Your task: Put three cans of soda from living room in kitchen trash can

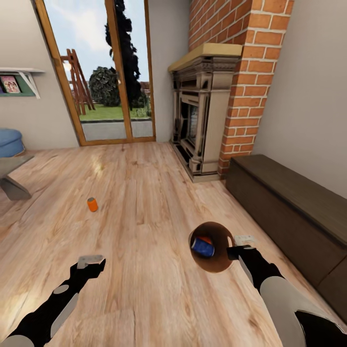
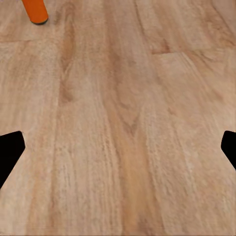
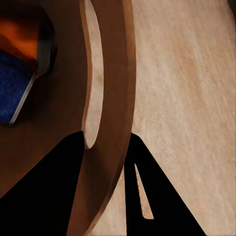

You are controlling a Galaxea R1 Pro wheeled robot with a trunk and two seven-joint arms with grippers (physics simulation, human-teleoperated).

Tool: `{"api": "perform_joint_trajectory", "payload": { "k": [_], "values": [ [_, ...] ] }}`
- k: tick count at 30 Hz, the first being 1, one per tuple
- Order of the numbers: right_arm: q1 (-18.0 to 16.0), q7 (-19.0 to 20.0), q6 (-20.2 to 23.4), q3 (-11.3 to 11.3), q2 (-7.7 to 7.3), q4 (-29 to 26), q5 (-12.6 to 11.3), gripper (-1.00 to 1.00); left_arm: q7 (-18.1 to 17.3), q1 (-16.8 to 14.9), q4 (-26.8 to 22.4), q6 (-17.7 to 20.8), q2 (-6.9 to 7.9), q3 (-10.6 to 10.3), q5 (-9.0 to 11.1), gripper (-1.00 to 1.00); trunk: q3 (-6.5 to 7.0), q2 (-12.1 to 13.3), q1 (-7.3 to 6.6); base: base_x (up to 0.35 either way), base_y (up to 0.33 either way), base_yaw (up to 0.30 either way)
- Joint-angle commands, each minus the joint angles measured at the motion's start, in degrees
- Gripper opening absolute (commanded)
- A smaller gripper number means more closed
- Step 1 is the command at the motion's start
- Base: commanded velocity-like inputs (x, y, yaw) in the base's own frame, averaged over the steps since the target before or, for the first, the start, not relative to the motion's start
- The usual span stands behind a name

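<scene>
One orange can of soda [image 1: 91, 204] stands upright on the wooden floor, ahead of my left gripper [image 1: 90, 264]; it also shows in the left wrist view [image 2: 35, 11]. That gripper [image 2: 119, 150] hangs open above bare floor with nothing between its fingers [image 2: 10, 152]. My right gripper [image 1: 234, 251] is shut on the rim of the trash can [image 1: 219, 262], held off the floor with its coppery inside facing me. Inside lie the blue can [image 1: 202, 248] and the second orange can [image 1: 206, 239]. The right wrist view shows the rim [image 3: 93, 98] pinched between the fingers [image 3: 54, 187], with the blue can [image 3: 14, 83] and orange can [image 3: 19, 34] beyond.
A long dark-brown bench [image 1: 294, 202] runs along the right wall beside my right arm. The red brick column with a fireplace [image 1: 207, 106] stands ahead right. A glass door [image 1: 103, 72] is straight ahead. The blue sofa [image 1: 9, 142] and the coffee table [image 1: 12, 178] sit at the far left.
</scene>
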Motion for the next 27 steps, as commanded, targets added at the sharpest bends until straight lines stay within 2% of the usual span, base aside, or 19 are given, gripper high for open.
{"api": "perform_joint_trajectory", "payload": {
  "k": [1,9,27],
  "values": [
    [-0.04,0.03,-0.01,-0.07,0.01,-0.1,-0.33,-1.0,-0.02,0.0,0.01,0.05,-0.01,-0.01,0.0,1.0,0.01,-0.01,-0.01,0.318,0.0,0.254],
    [-0.04,-3.46,-0.21,0.35,0.09,-0.03,-0.38,-1.0,-0.09,0.0,1.11,-0.05,0.04,0.02,0.04,1.0,0.01,-0.01,-0.01,0.321,0.0,0.254],
    [-0.04,-3.85,-0.12,0.37,0.09,-0.02,-0.39,-1.0,-0.09,-0.01,2.57,-0.29,0.06,-0.01,0.12,1.0,0.01,-0.01,-0.01,0.323,0.0,0.254]
  ]
}}
